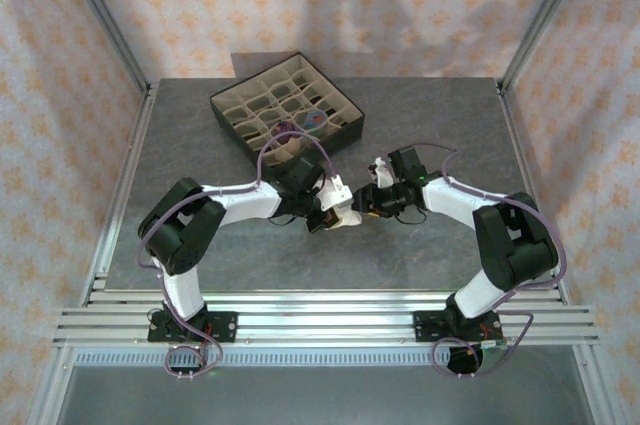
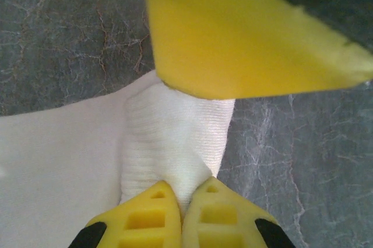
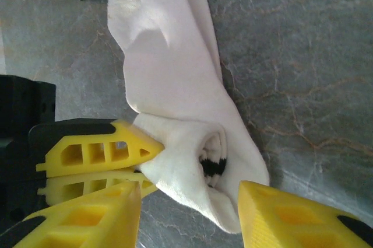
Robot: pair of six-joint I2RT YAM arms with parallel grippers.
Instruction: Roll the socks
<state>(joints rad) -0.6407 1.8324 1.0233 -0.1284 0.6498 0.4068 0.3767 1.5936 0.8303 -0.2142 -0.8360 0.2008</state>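
Note:
The white sock (image 3: pixel 169 67) lies on the grey table between the two arms, one end folded into a roll that shows its black stripe (image 3: pixel 213 167). My left gripper (image 2: pixel 183 201) is shut on a ribbed fold of this sock (image 2: pixel 175 137); its yellow fingers (image 3: pixel 99 149) pinch the roll's left side. My right gripper (image 3: pixel 189 213) stands open, its fingers either side of the rolled end, and one finger (image 2: pixel 245 38) hangs over the sock. From above, both grippers (image 1: pixel 335 215) (image 1: pixel 367 199) meet at the white sock (image 1: pixel 343 203). A dark purple sock (image 1: pixel 284 130) and a grey-blue one (image 1: pixel 316 123) sit in box compartments.
The dark box (image 1: pixel 287 110) of beige grid compartments stands at the back of the table, a little behind the grippers. Bare grey table (image 1: pixel 450 135) lies to its right and along the front. Metal frame posts and patterned curtains close in the sides.

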